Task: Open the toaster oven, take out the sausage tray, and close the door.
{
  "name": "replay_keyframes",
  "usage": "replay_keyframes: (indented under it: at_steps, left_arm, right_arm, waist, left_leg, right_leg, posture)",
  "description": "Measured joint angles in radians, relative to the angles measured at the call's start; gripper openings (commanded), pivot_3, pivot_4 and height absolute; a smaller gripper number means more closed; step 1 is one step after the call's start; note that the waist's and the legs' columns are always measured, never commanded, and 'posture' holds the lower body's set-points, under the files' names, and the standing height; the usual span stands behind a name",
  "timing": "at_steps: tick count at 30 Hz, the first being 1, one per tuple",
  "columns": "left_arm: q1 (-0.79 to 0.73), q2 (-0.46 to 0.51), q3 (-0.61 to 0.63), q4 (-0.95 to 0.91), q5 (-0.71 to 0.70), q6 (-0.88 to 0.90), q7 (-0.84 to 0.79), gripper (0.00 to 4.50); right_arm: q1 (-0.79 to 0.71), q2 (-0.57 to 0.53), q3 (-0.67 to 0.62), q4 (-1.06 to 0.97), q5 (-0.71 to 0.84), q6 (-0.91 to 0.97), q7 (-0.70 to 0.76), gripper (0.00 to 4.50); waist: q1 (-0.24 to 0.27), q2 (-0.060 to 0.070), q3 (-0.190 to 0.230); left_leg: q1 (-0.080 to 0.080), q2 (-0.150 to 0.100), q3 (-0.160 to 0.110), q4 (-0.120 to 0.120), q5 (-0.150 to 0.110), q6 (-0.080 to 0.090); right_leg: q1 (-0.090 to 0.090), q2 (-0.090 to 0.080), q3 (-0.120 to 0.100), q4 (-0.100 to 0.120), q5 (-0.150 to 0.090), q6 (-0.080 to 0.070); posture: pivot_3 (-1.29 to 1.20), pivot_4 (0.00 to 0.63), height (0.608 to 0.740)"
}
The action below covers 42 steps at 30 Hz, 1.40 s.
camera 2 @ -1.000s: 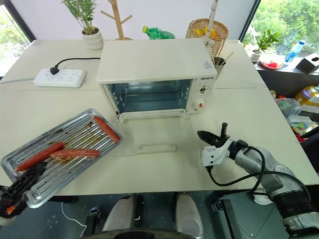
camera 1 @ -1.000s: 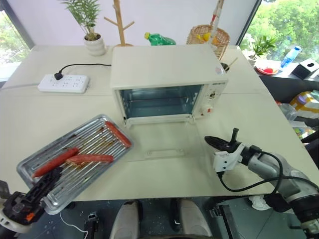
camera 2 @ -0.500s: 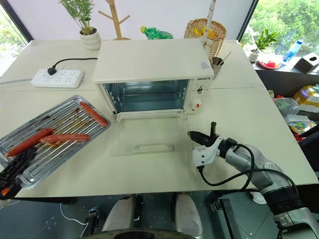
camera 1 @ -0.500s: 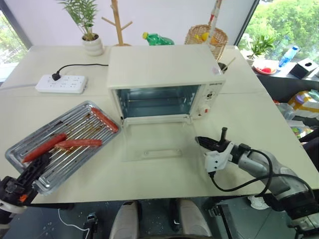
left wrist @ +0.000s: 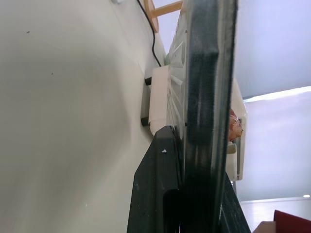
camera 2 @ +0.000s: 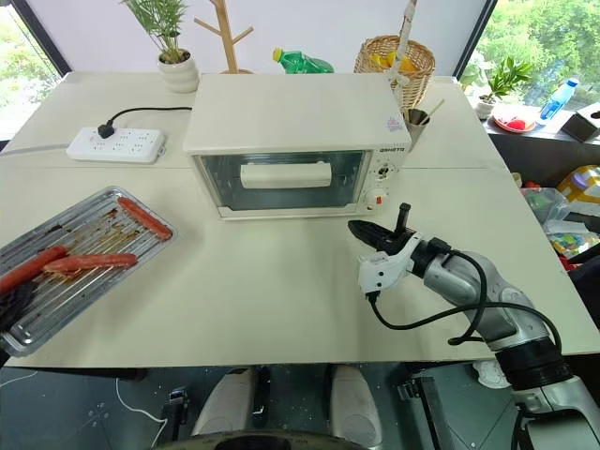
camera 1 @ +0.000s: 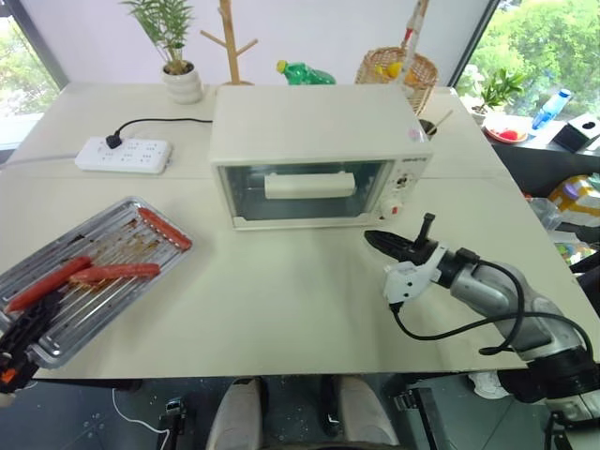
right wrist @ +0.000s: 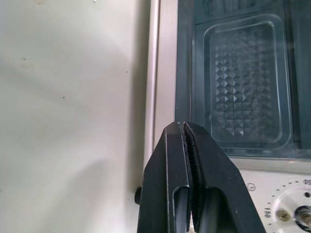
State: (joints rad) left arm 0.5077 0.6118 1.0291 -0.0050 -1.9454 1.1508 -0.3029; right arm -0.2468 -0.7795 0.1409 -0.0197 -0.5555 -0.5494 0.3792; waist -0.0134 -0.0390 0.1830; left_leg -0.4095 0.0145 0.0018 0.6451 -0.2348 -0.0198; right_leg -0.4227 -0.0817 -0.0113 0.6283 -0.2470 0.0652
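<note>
1. The boxy cream-white toaster oven [camera 1: 319,155] stands on the pale cream surface [camera 1: 281,309], and its glass front door [camera 1: 309,192] with the cream bar handle [camera 1: 310,184] stands upright and shut against the frame.
2. The right end effector [camera 1: 372,240] has its two black fingers pressed together with nothing between them. It points toward the oven's lower right front corner, just short of it and apart from it; in the right wrist view the door glass and the edge of the control panel lie straight ahead of the fingertips [right wrist: 184,127].
3. The shallow silver metal sausage tray [camera 1: 89,272] with its ribbed rack sits out of the oven, far to the left of the right end effector, at the surface's near left edge. Three reddish-brown sausages [camera 1: 112,273] lie on it.
4. The left end effector [camera 1: 17,336] is clamped on the tray's near corner; the left wrist view shows its fingers [left wrist: 206,97] closed over the tray's rim.
5. The tray's long axis runs diagonally, from the left end effector away toward the oven. The oven lies beyond the tray's far end, well apart from it.
6. Judging by the layout, the task looks nearly done: the door is closed and the tray is out. What remains turns on the left arm, the only one at the tray. Whether the tray rests fully on the surface or is partly carried, I cannot tell.
7. If released here, the corner near the surface's edge could tip.
</note>
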Motion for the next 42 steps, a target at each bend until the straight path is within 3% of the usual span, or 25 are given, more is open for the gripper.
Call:
replay_keyframes:
  at_steps: [7, 13, 18, 23, 29, 32, 37, 42]
  left_arm:
    - [0.011, -0.003, -0.063, -0.042, 0.0, 0.041, -0.022, 0.0]
    - [-0.012, 0.136, -0.192, -0.069, 0.0, 0.108, -0.077, 0.0]
    - [-0.273, 0.289, -0.435, 0.013, 0.028, 0.161, -0.107, 0.0]
    - [-0.604, 0.28, -0.675, 0.143, 0.137, 0.218, -0.151, 0.0]
    - [-0.816, 0.201, -0.863, 0.248, 0.339, 0.307, -0.269, 0.0]
    - [-0.892, 0.175, -0.923, 0.291, 0.449, 0.332, -0.35, 0.0]
    - [-0.994, 0.121, -0.972, 0.346, 0.587, 0.346, -0.453, 0.0]
    - [-1.033, 0.067, -0.973, 0.395, 0.686, 0.347, -0.49, 0.0]
  right_arm:
    - [-0.04, 0.011, -0.003, 0.002, 0.017, 0.014, -0.008, 0.08]
    - [0.066, -0.02, -0.025, -0.031, 0.034, 0.002, 0.001, 0.08]
    - [0.188, -0.055, -0.115, -0.123, 0.072, 0.01, 0.006, 0.08]
    - [0.375, -0.07, -0.221, -0.276, 0.16, 0.013, 0.043, 0.08]
    - [0.609, -0.084, -0.364, -0.562, 0.428, 0.124, 0.171, 0.08]
    - [0.709, -0.072, -0.426, -0.725, 0.652, 0.388, 0.218, 0.08]
    - [0.759, -0.071, -0.529, -0.888, 1.043, 0.757, 0.215, 0.08]
    - [0.763, -0.09, -0.62, -0.947, 1.274, 0.952, 0.2, 0.08]
  waist:
    - [0.006, 0.0, 0.0]
    - [0.004, 0.001, 0.0]
    - [0.012, 0.005, 0.002]
    - [0.023, 0.006, 0.002]
    - [0.02, 0.005, 0.002]
    - [0.026, 0.005, 0.002]
    - [0.026, 0.005, 0.002]
    - [0.026, 0.005, 0.002]
  left_leg:
    - [0.0, 0.0, 0.0, -0.001, 0.0, 0.0]
    - [-0.001, 0.0, 0.0, 0.0, 0.0, -0.001]
    - [0.0, 0.0, 0.0, 0.001, 0.0, -0.001]
    - [-0.001, 0.0, 0.002, -0.001, -0.001, 0.0]
    - [0.001, 0.001, 0.003, 0.0, -0.001, 0.0]
    - [0.001, 0.003, 0.001, 0.001, -0.001, 0.0]
    - [0.001, 0.002, 0.001, 0.001, -0.001, 0.0]
    - [0.0, 0.002, 0.001, 0.001, -0.001, 0.0]
  right_leg:
    - [0.001, 0.0, 0.0, 0.0, 0.0, 0.0]
    - [0.003, 0.0, 0.0, 0.001, 0.0, 0.0]
    - [0.004, 0.001, -0.001, 0.001, 0.0, 0.0]
    - [0.003, 0.005, -0.001, 0.002, 0.0, 0.001]
    - [0.004, 0.008, -0.001, 0.003, 0.001, 0.004]
    - [0.004, 0.009, -0.001, 0.003, 0.001, 0.004]
    - [0.005, 0.004, -0.002, 0.002, 0.001, 0.004]
    - [0.005, 0.002, -0.002, 0.001, 0.001, 0.004]
  posture:
    - [0.0, 0.15, 0.74]
    - [0.0, 0.15, 0.74]
    - [0.0, 0.15, 0.74]
    - [0.0, 0.15, 0.74]
    - [0.0, 0.15, 0.74]
    - [0.0, 0.15, 0.74]
    - [0.0, 0.15, 0.74]
    - [0.0, 0.15, 0.74]
